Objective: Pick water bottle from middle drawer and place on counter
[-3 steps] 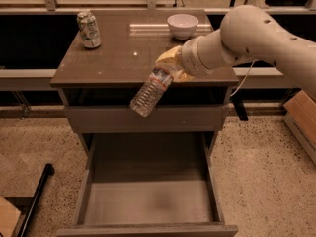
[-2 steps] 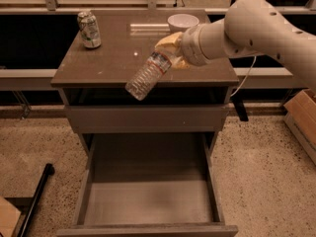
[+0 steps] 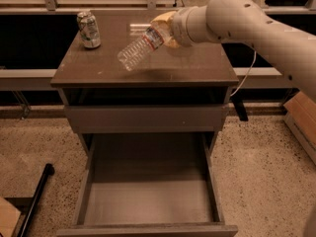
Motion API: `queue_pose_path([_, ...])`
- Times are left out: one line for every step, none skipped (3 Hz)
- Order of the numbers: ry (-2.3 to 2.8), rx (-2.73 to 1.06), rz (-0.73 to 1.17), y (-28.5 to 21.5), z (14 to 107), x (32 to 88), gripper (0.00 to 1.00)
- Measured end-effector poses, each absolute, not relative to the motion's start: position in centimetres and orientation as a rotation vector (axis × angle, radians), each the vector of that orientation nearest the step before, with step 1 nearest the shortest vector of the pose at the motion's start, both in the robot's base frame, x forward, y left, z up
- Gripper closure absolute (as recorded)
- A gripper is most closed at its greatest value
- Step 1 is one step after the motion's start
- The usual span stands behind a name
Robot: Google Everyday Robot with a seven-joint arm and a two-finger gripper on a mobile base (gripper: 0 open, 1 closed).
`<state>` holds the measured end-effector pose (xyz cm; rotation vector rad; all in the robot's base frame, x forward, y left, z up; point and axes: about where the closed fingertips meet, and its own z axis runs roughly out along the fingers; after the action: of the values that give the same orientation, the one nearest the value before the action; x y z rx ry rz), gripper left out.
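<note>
The clear ribbed water bottle (image 3: pixel 139 48) with a pale label band is held tilted above the counter (image 3: pixel 192 65), its base pointing down to the left. My gripper (image 3: pixel 163 28) is shut on the water bottle at its cap end, over the counter's back middle. The white arm reaches in from the upper right. The middle drawer (image 3: pixel 148 201) stands pulled out below, its bare gray floor showing with nothing in it.
A green-white drink can (image 3: pixel 88 29) stands upright at the counter's back left. A shallower gray drawer front (image 3: pixel 145 118) sits shut under the counter. A black pole (image 3: pixel 37 199) lies on the speckled floor at left. A box (image 3: pixel 302 122) sits at right.
My gripper has carried the water bottle up and back, from in front of the counter's edge to above its top. A white bowl seen at the counter's back is now hidden behind the arm.
</note>
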<state>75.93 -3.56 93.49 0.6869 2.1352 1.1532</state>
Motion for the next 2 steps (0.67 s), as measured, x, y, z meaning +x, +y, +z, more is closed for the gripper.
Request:
queue_pose_path([2.079,0.786,1.139,-3.8,92.8,80.1,1.0])
queue_pose_path([2.048,0.885,1.078,-4.9,91.2,83.2,1.0])
